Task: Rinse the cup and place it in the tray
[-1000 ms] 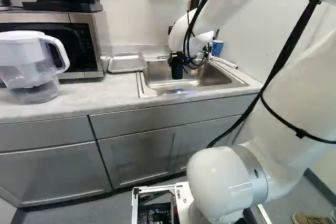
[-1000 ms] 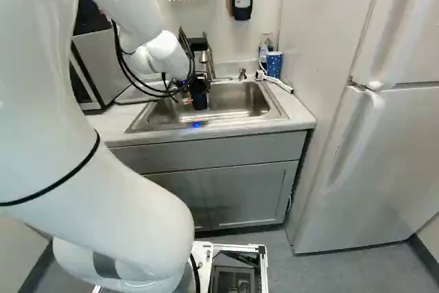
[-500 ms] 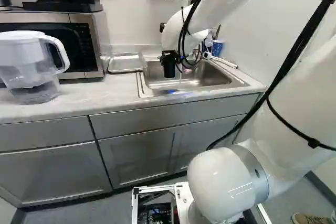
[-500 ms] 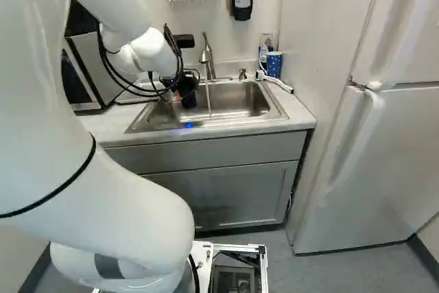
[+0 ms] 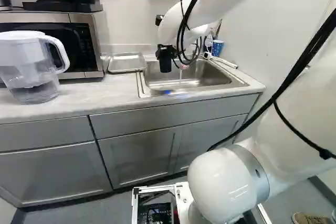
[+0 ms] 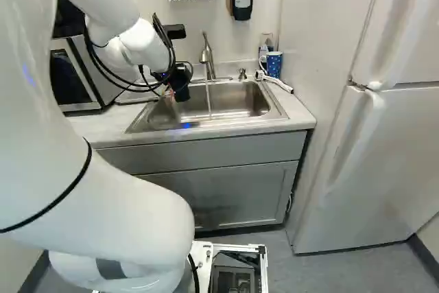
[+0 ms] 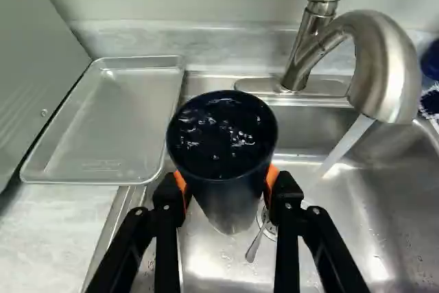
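Note:
Over the sink's side nearest the tray, my gripper (image 5: pixel 165 52) holds the dark cup (image 5: pixel 165 65) in the left base view. In the wrist view the gripper (image 7: pixel 226 183) is shut on the cup (image 7: pixel 226 200), orange pads against opposite sides. The cup's wide mouth faces the camera, with glinting water inside; its bottom is hidden. Beside the cup, water runs from the faucet (image 7: pixel 387 66) into the sink (image 7: pixel 343 238), missing the cup. The metal tray (image 7: pixel 110 128) lies flat on the counter beside the sink, with nothing on it.
A microwave (image 5: pixel 79 40) stands by the tray, with a water pitcher (image 5: pixel 31 66) on the counter before it. A blue patterned cup (image 6: pixel 274 64) and a white-handled item (image 6: pixel 278 84) are behind the sink's far corner. A utensil (image 7: pixel 254 246) lies near the drain.
The arm has carried the held cup away from the faucet toward the tray side of the sink. In the right base view the faucet and its running stream have come into sight. The base has stayed put.

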Motion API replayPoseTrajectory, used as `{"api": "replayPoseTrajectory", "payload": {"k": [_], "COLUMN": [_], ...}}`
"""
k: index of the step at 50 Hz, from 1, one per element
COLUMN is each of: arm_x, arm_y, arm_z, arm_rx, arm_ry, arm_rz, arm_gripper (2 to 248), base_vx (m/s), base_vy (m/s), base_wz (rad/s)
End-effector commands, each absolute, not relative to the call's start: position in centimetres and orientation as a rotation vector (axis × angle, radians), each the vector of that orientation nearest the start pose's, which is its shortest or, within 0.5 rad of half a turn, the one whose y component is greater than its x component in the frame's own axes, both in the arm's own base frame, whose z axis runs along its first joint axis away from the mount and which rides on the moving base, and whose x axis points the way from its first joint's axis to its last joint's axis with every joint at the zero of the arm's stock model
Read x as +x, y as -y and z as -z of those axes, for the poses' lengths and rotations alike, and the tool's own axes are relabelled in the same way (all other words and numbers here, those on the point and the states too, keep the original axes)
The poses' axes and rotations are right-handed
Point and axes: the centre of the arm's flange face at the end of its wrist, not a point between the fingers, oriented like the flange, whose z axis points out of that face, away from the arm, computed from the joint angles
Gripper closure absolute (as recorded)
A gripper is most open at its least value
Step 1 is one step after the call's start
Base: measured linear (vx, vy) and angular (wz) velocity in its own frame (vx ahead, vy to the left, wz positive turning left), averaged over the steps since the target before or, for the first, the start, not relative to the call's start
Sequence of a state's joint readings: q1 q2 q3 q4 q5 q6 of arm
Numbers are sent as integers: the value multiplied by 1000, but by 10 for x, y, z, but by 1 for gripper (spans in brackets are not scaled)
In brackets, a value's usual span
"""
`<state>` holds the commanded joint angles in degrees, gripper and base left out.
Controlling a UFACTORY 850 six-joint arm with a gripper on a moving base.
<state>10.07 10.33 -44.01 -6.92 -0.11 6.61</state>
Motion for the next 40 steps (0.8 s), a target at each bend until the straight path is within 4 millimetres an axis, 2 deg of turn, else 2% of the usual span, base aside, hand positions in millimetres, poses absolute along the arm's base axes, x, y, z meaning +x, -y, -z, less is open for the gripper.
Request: {"api": "replayPoseTrajectory", "payload": {"k": [40], "arm_x": [418], "arm_y": [-77], "arm_z": [-613], "arm_rx": [-2639], "arm_ry": [247], "arm_rz": [1517], "arm_gripper": [127], "base_vx": [0], "base_vy": [0], "base_wz": [0]}}
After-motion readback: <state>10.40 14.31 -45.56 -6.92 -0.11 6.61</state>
